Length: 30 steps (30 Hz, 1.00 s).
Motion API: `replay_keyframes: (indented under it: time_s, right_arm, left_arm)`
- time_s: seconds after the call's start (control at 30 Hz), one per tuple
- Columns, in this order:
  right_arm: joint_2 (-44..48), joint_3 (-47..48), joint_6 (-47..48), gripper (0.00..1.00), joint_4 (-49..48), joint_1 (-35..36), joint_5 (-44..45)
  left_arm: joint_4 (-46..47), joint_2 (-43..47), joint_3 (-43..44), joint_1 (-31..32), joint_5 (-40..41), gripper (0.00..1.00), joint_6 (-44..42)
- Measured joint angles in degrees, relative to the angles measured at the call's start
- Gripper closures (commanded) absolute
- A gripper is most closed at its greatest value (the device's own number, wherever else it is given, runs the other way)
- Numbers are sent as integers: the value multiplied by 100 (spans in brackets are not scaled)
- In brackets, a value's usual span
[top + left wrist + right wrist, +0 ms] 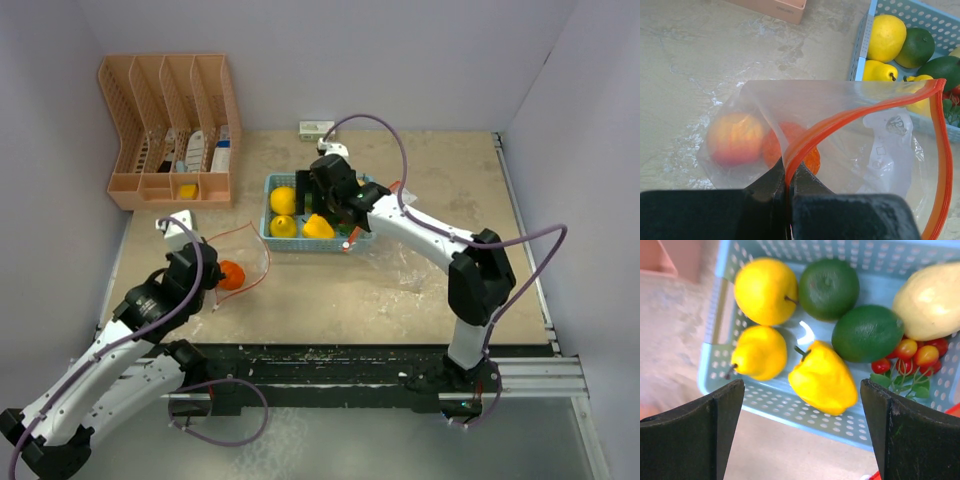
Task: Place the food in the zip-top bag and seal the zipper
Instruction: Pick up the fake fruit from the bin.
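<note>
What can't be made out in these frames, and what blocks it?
- Top view: the right gripper covers part of the blue basket, hiding the green fruits.
- Left wrist view: two fruits inside the zip-top bag are hazy through its film; left gripper hides its near edge.
- Right wrist view: pale fruit cut off by the frame edge.

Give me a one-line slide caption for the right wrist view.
Open right hand hovers above the light-blue basket of toy fruit, centred over a yellow pepper.
</note>
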State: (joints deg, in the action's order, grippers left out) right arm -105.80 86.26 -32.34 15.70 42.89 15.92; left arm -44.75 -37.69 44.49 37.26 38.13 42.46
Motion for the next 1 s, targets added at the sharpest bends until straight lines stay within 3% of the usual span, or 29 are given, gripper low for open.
replay_keyframes:
  time_s: [0.13,0.37,0.7,1.0]
  right_arm:
    - [83,398,-192,0,120,-46,203]
    - [-1051,1095,-765,1,463,-249,643]
    - [-1425,1110,-1246,9,800,-363,1270]
    - [-1703,916,-1257,16,551,-463,1126]
  left_arm:
    - [2,39,0,0,0,100,0]
    - [9,76,0,0,-4,100,-4]
    - [44,96,0,0,-72,100,-26]
    - [55,94,0,0,-136,100,-70]
